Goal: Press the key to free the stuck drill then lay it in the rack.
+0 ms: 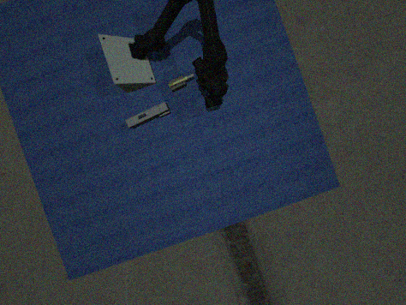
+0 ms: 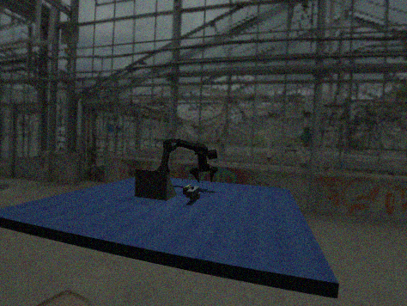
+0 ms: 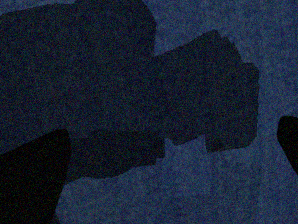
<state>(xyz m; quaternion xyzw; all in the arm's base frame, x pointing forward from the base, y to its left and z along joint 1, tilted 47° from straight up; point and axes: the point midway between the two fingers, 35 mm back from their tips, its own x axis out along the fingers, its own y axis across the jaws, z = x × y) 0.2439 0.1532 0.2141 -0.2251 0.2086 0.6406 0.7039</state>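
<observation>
My gripper [image 1: 209, 79] [image 2: 205, 179] [image 3: 177, 134] is open and empty, pointing down above the blue mat. Its fingers stand wide apart at the two sides of the wrist view. A brass-coloured piece with a thin grey end [image 1: 182, 80] lies just left of the gripper in the top view. A pale grey long block [image 1: 154, 111] with a dark slot lies further left and nearer the front. In the exterior view small pale parts [image 2: 191, 189] sit below and left of the fingers. Too dark and small to tell which part is drill, key or rack.
The pale base plate [image 1: 122, 64] of the arm is at the upper left in the top view; its stand is a dark box [image 2: 151, 185] in the exterior view. The blue mat [image 1: 193, 171] [image 2: 240, 232] lies under everything. The arm's shadow [image 3: 150, 95] crosses it in the wrist view.
</observation>
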